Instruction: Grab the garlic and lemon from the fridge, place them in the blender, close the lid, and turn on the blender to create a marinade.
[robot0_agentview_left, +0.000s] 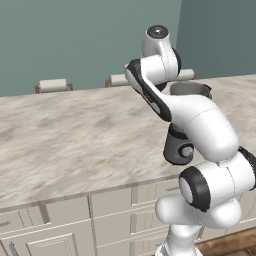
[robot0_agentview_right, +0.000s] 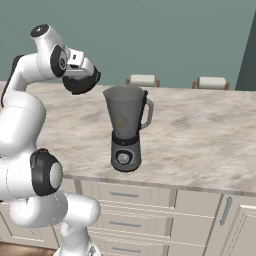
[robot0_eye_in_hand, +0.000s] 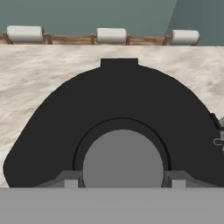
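Observation:
The blender (robot0_agentview_right: 125, 131) stands on the counter, a grey base with a round knob under a smoky jar with an open mouth; my arm partly hides it in the left base view (robot0_agentview_left: 179, 148). My gripper (robot0_agentview_right: 79, 74) hangs left of the jar's rim and slightly above it, shut on the black lid (robot0_agentview_right: 81, 81), which is clear of the jar. In the hand view the lid (robot0_eye_in_hand: 118, 100) spreads wide, with the fingertips (robot0_eye_in_hand: 72, 180) on either side of its grey centre cap. A faint orange blur inside the jar may be the lemon (robot0_agentview_right: 120, 120). The garlic is hidden and the fridge is out of view.
The marble counter (robot0_agentview_right: 200, 135) runs wide on both sides of the blender. Cream drawers (robot0_agentview_right: 125, 195) line its front. Chair backs (robot0_agentview_right: 142, 80) stand behind its far edge, before a green wall.

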